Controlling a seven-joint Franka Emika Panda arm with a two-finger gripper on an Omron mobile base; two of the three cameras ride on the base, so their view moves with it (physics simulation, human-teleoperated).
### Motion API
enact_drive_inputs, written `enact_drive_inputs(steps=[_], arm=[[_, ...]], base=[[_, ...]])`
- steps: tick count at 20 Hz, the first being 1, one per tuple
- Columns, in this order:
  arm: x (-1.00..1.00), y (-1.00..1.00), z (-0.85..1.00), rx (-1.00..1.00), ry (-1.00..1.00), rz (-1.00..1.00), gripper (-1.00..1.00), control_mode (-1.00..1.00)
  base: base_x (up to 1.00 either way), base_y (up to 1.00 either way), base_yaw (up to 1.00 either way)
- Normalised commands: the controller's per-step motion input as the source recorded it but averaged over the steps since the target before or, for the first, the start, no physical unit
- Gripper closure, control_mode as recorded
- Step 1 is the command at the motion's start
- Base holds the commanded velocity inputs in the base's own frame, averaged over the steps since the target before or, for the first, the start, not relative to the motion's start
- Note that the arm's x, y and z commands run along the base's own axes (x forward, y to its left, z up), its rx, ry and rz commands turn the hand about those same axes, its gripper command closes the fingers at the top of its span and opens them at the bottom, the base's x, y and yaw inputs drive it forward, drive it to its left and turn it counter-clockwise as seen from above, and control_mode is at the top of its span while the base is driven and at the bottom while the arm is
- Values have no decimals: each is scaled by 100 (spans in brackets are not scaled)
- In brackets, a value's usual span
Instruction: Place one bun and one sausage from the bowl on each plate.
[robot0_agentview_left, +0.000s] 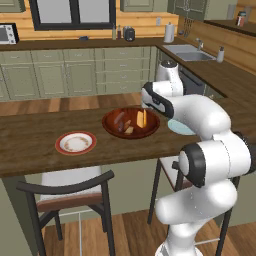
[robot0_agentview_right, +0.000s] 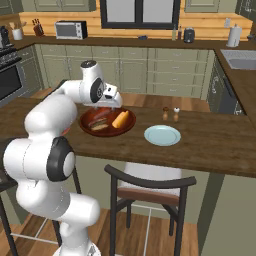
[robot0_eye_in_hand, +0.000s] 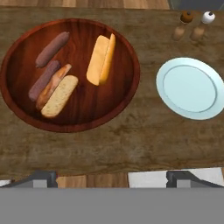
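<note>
I see both buns (robot0_eye_in_hand: 100, 59) and both sausages (robot0_eye_in_hand: 52, 48) in the bowl (robot0_eye_in_hand: 118, 105) on the counter (robot0_eye_in_hand: 109, 148). One plate (robot0_eye_in_hand: 191, 89) lies right of it, another (robot0_agentview_left: 75, 142) left, with two shakers (robot0_eye_in_hand: 192, 25) behind.

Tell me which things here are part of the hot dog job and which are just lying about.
Part of the job:
bowl
yellow bun
tan bun
two sausages
blue plate
red-rimmed plate

Just lying about:
salt and pepper shakers
chair
microwave
</note>
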Motion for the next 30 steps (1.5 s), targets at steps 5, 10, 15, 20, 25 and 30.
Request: enact_drive_inputs(steps=[5,10,15,20,25,30], arm=[[35,-1,-35,3,0,-12,-100,-100],[60,0,-32,8,0,-20,-100,-100],[5,-1,0,15,-3,-6,-100,-100],[8,-2,-21,5,-8,0,-100,-100],[20,-6,-28,-1,-3,3,-100,-100],[26,0,-19,0,-4,2,-100,-100]], base=[[0,0,0],[0,0,0],[0,0,0],[0,0,0],[0,0,0],[0,0,0]])
